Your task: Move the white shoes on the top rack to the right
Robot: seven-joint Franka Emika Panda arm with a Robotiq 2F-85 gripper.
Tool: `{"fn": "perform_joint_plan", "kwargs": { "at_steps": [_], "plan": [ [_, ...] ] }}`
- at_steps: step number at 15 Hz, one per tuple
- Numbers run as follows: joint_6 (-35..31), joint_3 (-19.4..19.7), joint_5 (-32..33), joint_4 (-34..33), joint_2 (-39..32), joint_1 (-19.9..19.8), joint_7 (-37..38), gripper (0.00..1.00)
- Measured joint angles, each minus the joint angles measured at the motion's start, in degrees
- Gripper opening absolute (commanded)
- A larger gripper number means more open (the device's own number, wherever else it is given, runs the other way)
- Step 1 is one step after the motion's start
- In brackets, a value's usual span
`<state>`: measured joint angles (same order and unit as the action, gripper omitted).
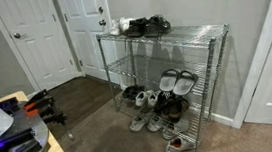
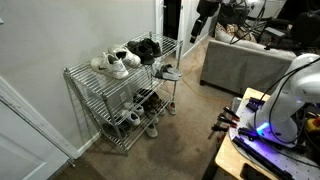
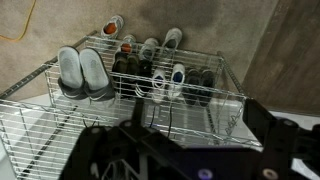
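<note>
We see the arm [image 2: 293, 88] rising from the wooden table [image 2: 232, 160], its white upper links curving over and the wrist reaching out past the table's edge. The gripper [image 2: 226, 122] hangs there, above the top rack of the shelving unit. In an exterior view it [image 1: 51, 106] shows as a dark shape hanging at the top of the picture.

In the wrist view the gripper [image 3: 175, 135] comes in from the bottom edge; its two dark fingers [image 3: 100, 150] are spread wide with nothing between them, so it grips nothing. Beyond them we look down across wire shelving at a pair of pale sandals [image 3: 80, 72] and a row of darker shoes [image 3: 150, 75].

The white shoes [image 1: 119, 27] sit side by side on the top rack [image 1: 197, 30], at the end nearest the white door [image 1: 86, 30]; the black shoes [image 1: 151, 25] lie just beside them, further along the same shelf. In an exterior view the white shoes [image 2: 112, 63] are on the nearer half of the top rack [image 2: 80, 73], with the black shoes [image 2: 145, 48] behind them towards the far end. We cannot tell whether the two pairs touch.
</note>
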<state>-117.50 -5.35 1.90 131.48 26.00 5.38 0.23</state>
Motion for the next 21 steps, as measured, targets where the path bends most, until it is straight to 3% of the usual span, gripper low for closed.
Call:
{"fn": "perform_joint_plan", "kwargs": {
  "at_steps": [13,17,21],
  "plan": [
    [0.00,0.00,0.00,-0.01,0.00,0.00,0.00,1.00],
    [-6.36,-2.19,0.36,-1.46,-3.42,0.59,0.44,1.00],
    [-14.91,-6.21,2.31,-7.54,-14.22,1.43,5.28,1.00]
  ]
}}
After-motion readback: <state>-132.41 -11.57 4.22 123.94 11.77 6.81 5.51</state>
